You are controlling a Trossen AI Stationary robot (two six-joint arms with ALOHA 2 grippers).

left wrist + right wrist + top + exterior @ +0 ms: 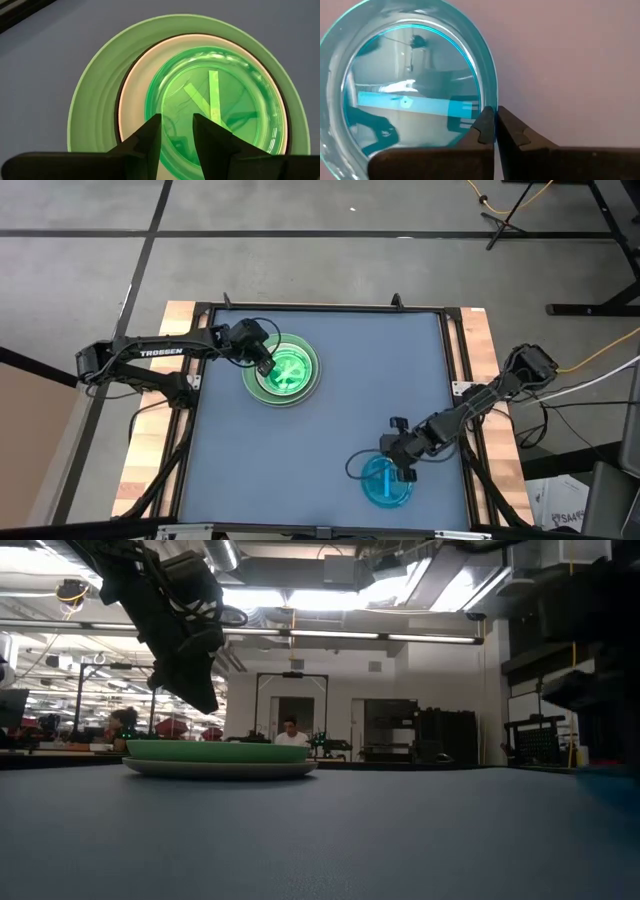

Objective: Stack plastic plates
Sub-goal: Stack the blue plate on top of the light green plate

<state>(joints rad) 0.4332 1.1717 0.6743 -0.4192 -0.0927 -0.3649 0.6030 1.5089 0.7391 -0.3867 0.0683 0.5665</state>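
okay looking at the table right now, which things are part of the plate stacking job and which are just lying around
Part of the job:
- plate stack: translucent green plate on top, light green plate beneath
- translucent blue plate, its rim pinched by the right claw
- left claw, open over the stack

Lying about:
- nothing else on the table

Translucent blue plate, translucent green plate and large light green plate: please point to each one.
translucent blue plate [410, 95], right wrist view, its centre.
translucent green plate [215, 95], left wrist view, its centre.
large light green plate [95, 110], left wrist view, its rim.

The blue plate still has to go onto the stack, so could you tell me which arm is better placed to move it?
The right. Its gripper is pinched on the blue plate's rim, while the left gripper hovers open above the stack.
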